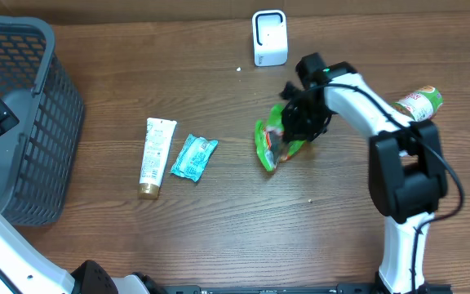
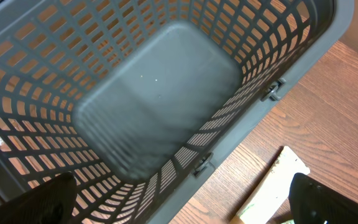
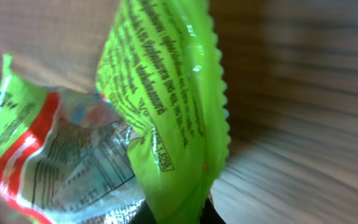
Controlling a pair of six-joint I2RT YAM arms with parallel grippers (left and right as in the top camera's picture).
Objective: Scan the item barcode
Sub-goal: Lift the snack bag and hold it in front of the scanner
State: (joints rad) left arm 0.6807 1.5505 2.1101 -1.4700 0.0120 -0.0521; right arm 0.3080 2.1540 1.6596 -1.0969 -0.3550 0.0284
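The grey basket (image 1: pixel 47 122) is sitting at the left edge of the table (image 1: pixel 219 220), its bare floor showing beneath the left gripper (image 2: pixel 185 202), which is hanging wide open. The right gripper (image 1: pixel 299 122) is clenching the green snack packet (image 1: pixel 269 145) near the white scanner (image 1: pixel 269 37). A toothpaste tube (image 1: pixel 157 155) and a teal sachet (image 1: pixel 194 157) are lying side by side.

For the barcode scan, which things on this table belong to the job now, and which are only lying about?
Belong to the job:
green packet, pinched in the shut right gripper
white box at the far edge, probably the scanner

Only lying about:
white tube
teal packet
grey basket
red-and-green container beside the right arm
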